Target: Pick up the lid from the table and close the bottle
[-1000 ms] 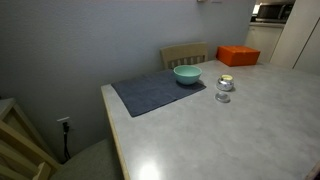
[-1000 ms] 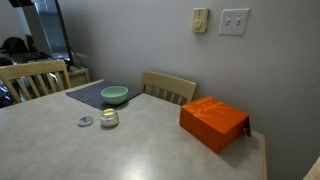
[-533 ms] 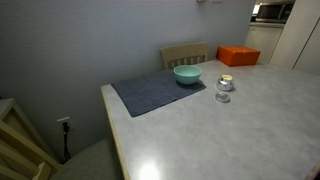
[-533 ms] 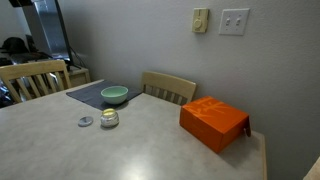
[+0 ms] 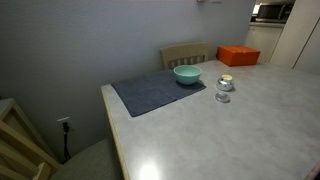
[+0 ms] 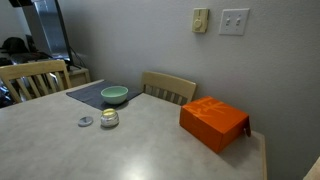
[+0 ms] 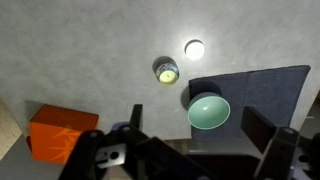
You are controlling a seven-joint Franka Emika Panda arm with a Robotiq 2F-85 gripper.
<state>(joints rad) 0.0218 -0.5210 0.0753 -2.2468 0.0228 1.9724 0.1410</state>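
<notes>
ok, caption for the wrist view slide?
Open tool above the table: lid lying apart from the uncapped bottle, teal bowl on grey mat, orange box nearby.

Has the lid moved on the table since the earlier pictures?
No. The lid lies in the same spot beside the bottle, in front of the teal bowl.

No writing, label, brand or number can be read anywhere in these views (the orange box (image 6: 214, 123) and the wall switch plate (image 6: 234, 21) are too small and blurred to show any print).
</notes>
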